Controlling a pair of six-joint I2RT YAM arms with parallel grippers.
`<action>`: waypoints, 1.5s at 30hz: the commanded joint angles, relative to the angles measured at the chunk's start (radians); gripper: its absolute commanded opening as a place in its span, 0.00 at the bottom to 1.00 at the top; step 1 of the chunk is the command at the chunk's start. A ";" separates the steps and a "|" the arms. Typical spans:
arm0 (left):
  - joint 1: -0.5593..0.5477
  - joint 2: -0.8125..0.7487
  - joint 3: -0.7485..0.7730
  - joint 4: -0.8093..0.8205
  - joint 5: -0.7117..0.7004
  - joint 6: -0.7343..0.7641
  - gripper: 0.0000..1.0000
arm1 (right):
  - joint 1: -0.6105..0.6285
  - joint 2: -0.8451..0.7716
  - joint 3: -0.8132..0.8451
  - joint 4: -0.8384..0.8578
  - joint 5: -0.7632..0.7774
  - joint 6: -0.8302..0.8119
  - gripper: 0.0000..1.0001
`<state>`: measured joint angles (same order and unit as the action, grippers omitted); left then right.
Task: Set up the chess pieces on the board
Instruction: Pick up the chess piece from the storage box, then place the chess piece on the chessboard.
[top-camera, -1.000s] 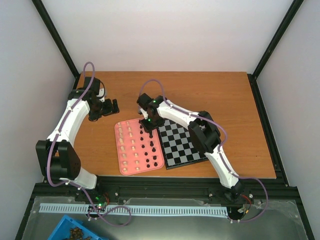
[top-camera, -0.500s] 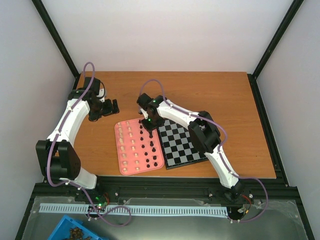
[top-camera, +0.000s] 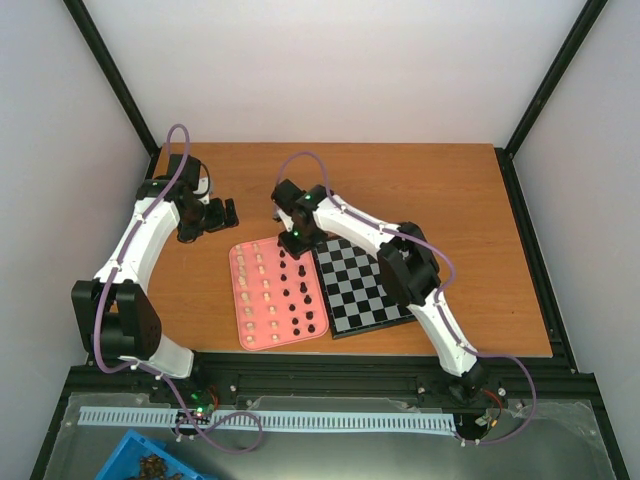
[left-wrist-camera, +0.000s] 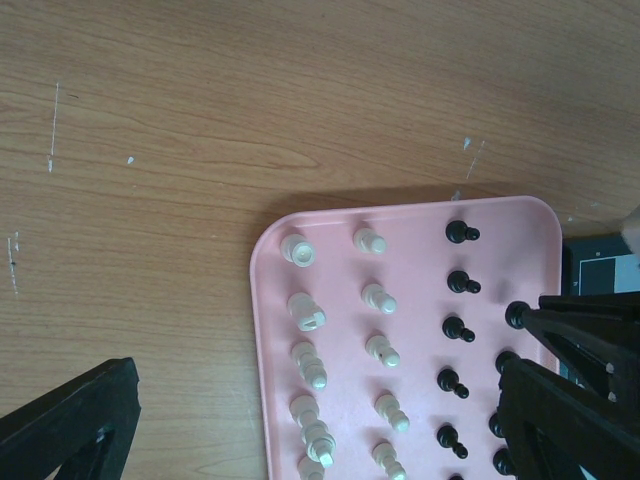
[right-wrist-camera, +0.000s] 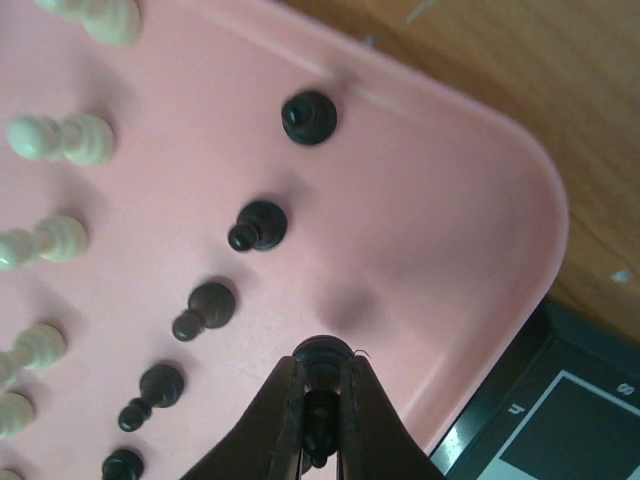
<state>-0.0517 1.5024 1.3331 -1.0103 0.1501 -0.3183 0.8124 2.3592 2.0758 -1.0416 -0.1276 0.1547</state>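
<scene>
A brown wooden table (top-camera: 450, 200) sits inside white walls (top-camera: 350, 70) with black frame posts. Between the fingers of the right gripper (right-wrist-camera: 320, 400) is one black piece (right-wrist-camera: 320, 352) of the chess pieces. The jaws are pinched tight on its stem just above the wide base. The pictures do not show whether its base touches the pink tray (right-wrist-camera: 450, 230) beneath it.

To the left of that gripper, in its wrist view, a column of other black pieces (right-wrist-camera: 258, 225) stands on the tray. Further left are the cream pieces (right-wrist-camera: 60, 138). The tray's rounded corner lies just to the gripper's right. Past the tray's edge, at the lower right, the board (right-wrist-camera: 580, 420) begins, with a dark square and a border mark showing.

From above, the board (top-camera: 365, 290) lies touching or just beside the tray's right side, and no piece is seen on it.

The left gripper (top-camera: 225, 214) hangs over bare wood, beyond the tray's far left corner and well apart from the right gripper. Its jaws are spread wide, with nothing between them.
</scene>
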 joint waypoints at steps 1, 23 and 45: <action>-0.005 -0.014 0.015 0.008 0.003 -0.003 1.00 | -0.038 -0.082 0.050 0.029 -0.007 0.037 0.03; -0.004 -0.005 0.012 0.013 0.014 -0.007 1.00 | -0.495 -0.625 -0.703 0.146 0.167 0.065 0.03; -0.006 0.014 0.023 0.006 0.003 -0.001 1.00 | -0.547 -0.540 -0.776 0.219 0.187 0.005 0.03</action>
<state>-0.0517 1.5043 1.3331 -1.0077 0.1535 -0.3183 0.2699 1.7908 1.3098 -0.8536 0.0422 0.1761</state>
